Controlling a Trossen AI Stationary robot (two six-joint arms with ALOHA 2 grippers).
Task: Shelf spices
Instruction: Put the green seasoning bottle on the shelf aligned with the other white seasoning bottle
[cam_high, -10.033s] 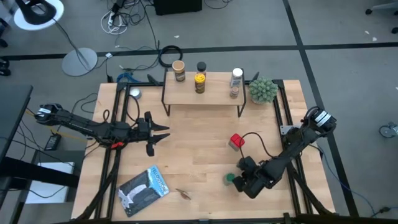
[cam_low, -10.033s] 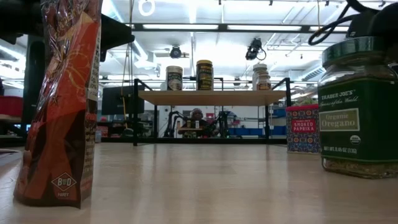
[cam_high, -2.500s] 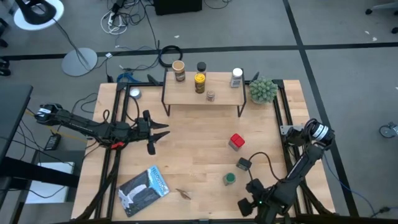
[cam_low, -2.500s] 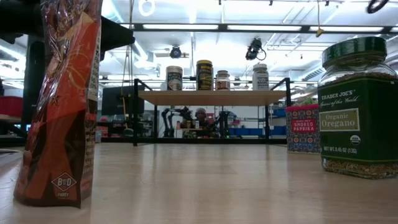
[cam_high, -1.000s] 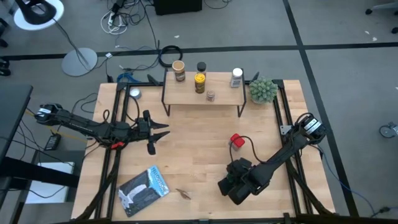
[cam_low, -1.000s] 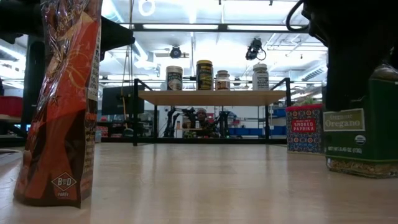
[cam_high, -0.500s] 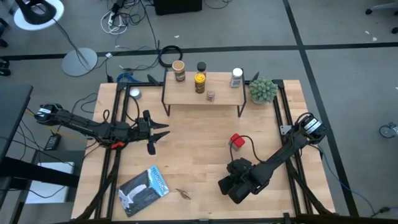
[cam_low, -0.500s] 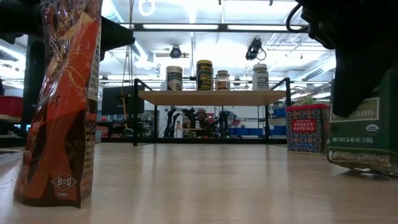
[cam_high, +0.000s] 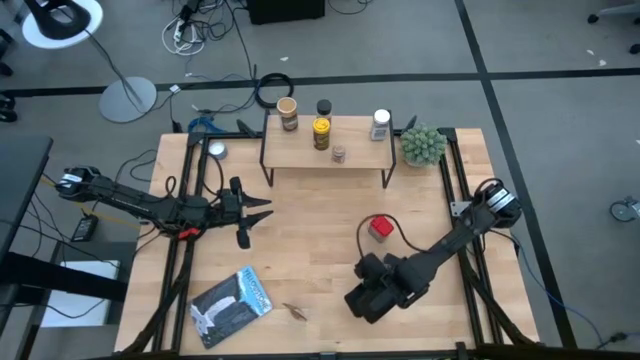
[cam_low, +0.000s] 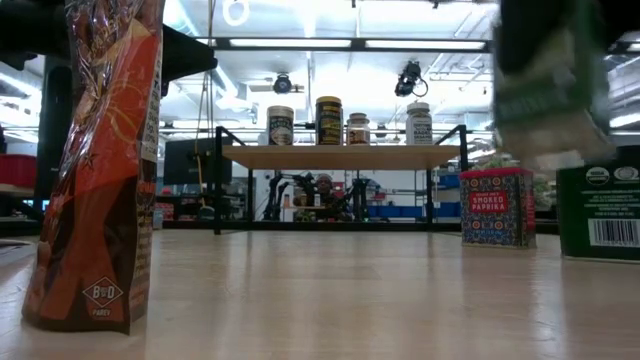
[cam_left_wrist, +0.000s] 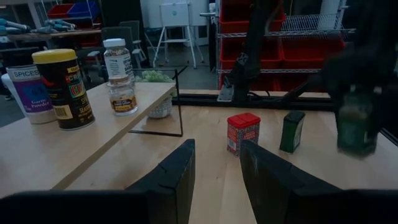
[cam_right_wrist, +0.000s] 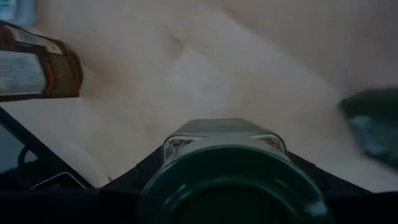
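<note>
My right gripper (cam_high: 364, 296) is shut on a green-lidded oregano jar (cam_low: 548, 95) at the table's near right and holds it above the tabletop. A red tin (cam_high: 380, 227) and a dark green tin (cam_low: 600, 210) stand on the table nearby. The shelf (cam_high: 328, 152) at the far edge carries a tan-lidded jar (cam_high: 288, 113), a black-lidded jar (cam_high: 323, 107), a yellow jar (cam_high: 321, 132), a small jar (cam_high: 339, 153) and a white-capped bottle (cam_high: 380, 124). My left gripper (cam_high: 262, 213) waits open at the left, level, pointing right. My right gripper pinches the oregano jar between its two fingers (cam_right_wrist: 127, 179), which run down either side of the jar from above. The green lid (cam_right_wrist: 233, 186) sits back between them and the glass shoulder (cam_right_wrist: 224, 134) shows beyond it. The jar hangs roughly upright, clear of the table.
A blue-white flat packet (cam_high: 232, 300) lies at the near left and a tall red-orange bag (cam_low: 95, 160) looms in the low view. A potted plant (cam_high: 423, 145) stands right of the shelf. Bare wood (cam_high: 310, 240) lies between shelf and grippers.
My right gripper has raised the oregano jar, which stood on the table a second ago, clear of the tabletop and drifted slightly toward the table's left edge. The dark green tin behind it has come into sight in the low view.
</note>
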